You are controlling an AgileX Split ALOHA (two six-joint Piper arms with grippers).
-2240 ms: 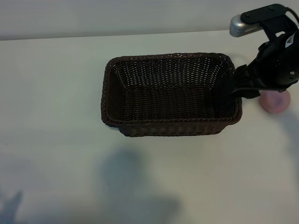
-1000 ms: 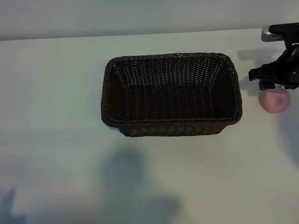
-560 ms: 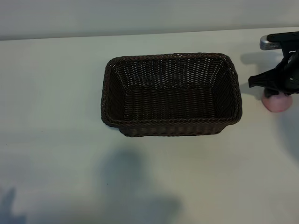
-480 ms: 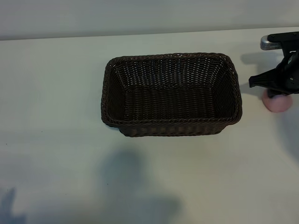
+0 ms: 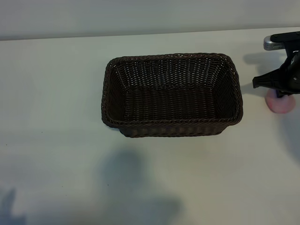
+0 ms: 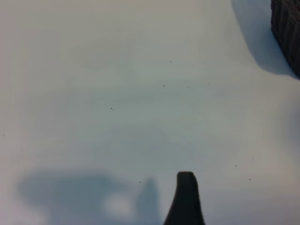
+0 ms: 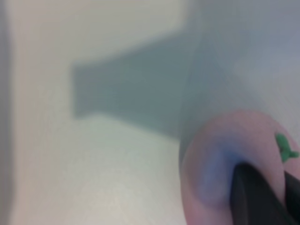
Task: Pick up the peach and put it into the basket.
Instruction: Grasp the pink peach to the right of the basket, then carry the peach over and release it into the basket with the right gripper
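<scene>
The pale-pink peach (image 5: pixel 281 104) lies on the white table, to the right of the basket (image 5: pixel 171 126), a dark-brown wicker one with nothing inside. My right gripper (image 5: pixel 281 92) is directly over the peach and hides its top. In the right wrist view the two black fingertips (image 7: pixel 253 197) stand close together, pressed onto the top of the peach (image 7: pixel 220 164) beside its green stem (image 7: pixel 284 147). They do not reach around it. My left arm is out of the exterior view; one finger (image 6: pixel 185 199) of its open gripper hovers over bare table.
A corner of the basket (image 6: pixel 287 33) shows at the edge of the left wrist view. The table's far edge meets the wall just behind the basket. Arm shadows fall on the table in front of the basket.
The right gripper came down onto the peach and its fingers closed. The peach shifted slightly to the right on the table. The basket stayed put.
</scene>
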